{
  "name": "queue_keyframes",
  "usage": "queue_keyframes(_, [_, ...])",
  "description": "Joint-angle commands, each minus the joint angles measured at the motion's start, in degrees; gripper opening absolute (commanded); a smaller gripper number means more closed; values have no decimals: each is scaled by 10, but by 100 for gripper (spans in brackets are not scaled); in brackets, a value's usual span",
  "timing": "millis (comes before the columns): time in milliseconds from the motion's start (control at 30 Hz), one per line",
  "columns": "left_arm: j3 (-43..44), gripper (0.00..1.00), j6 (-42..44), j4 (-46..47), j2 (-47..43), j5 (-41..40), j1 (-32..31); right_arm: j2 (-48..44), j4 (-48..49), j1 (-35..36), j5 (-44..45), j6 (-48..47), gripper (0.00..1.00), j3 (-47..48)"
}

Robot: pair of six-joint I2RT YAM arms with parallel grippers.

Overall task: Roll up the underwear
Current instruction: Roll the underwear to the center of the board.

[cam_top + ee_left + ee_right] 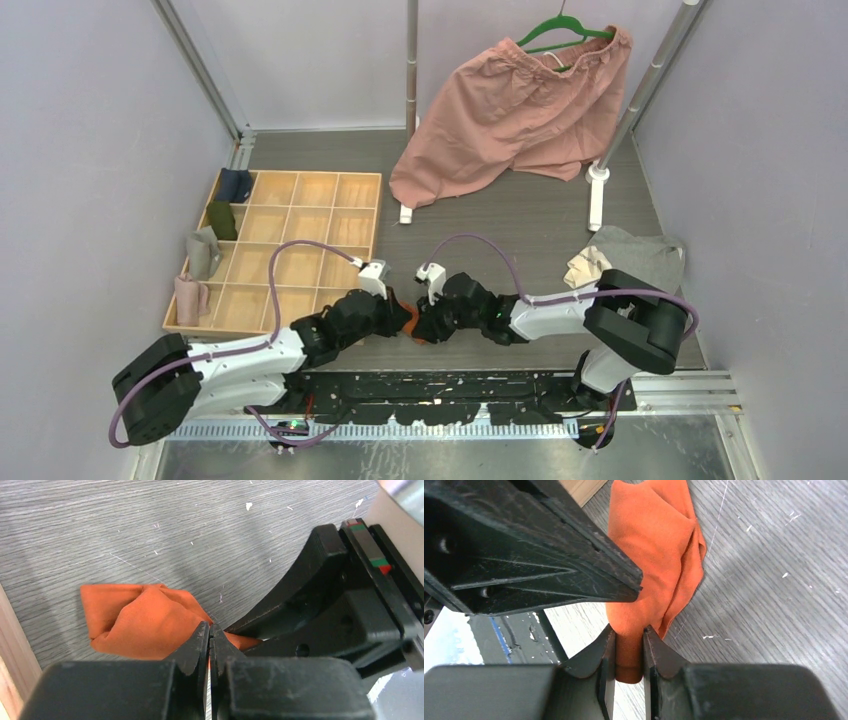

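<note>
Right wrist view: the right gripper (pixel 628 636) clamps a bunched fold of the rust-orange underwear (pixel 659 540), which lies on the table (pixel 774 605) between the arms. The left gripper (pixel 209 630) is clenched at the other edge; can't tell if it pinches cloth. Cloth looks light, limp, slippery, so grip folded edges. Wooden tray (pixel 300 215) is close on the left, with open room to the right.

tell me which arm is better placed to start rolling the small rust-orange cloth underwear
Probably right: the right gripper clamps a thick fold of the rust-orange underwear; the left gripper is shut with no pinched cloth in sight.
</note>
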Motion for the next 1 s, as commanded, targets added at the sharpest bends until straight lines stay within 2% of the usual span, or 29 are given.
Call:
queue_keyframes(0, [-7,2,10,1,-31,1,-1,24,-81,-13,-60,50,1,-12])
queue_keyframes(267, [-20,3,1,-40,-67,-20,-1,51,-101,-18,-64,56,2,2])
queue_keyframes(500, [-29,2,-27,-63,-56,-36,-1,48,-113,-21,-51,61,11,8])
queue_keyframes(567, [-32,2,-36,-67,-48,-41,-1,46,-116,-21,-52,62,16,11])
queue_keyframes(967, [-28,2,-45,-44,22,-54,-1,-20,-195,-21,-44,49,62,50])
